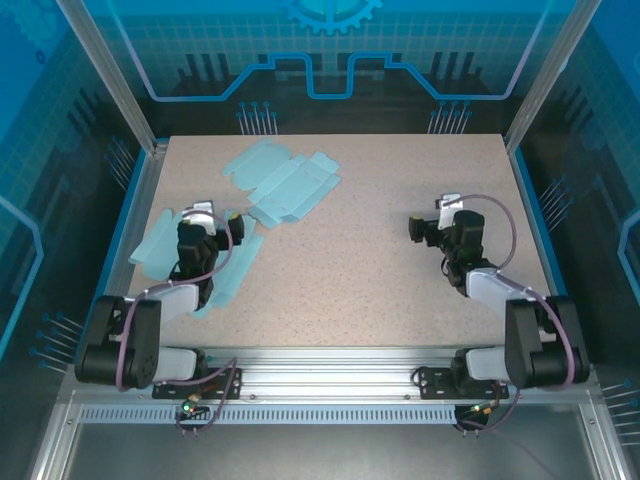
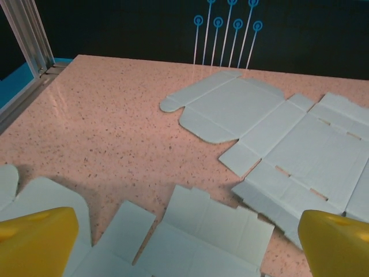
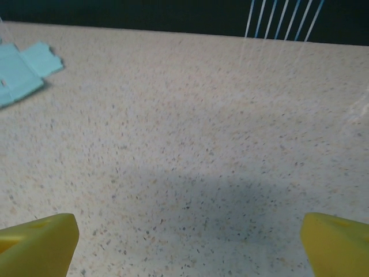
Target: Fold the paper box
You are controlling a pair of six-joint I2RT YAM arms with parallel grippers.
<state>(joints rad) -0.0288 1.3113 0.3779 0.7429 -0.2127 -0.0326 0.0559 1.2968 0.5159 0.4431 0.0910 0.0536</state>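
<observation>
1. Paper box blanks are lying flat on the left of the table (image 1: pixel 400 300): far blank (image 1: pixel 290 185), and near blank (image 1: pixel 150 248) beneath the left gripper (image 2: pixel 185 254).
2. Left gripper and right gripper (image 3: pixel 187 245) are both gaping, holding nothing.
3. Card is probably handling light, thin and slippery; a flap edge is looking like the best pinch.

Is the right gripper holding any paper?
No, the right gripper stands open above the speckled table, and the flat paper box lies well apart from it.
</observation>
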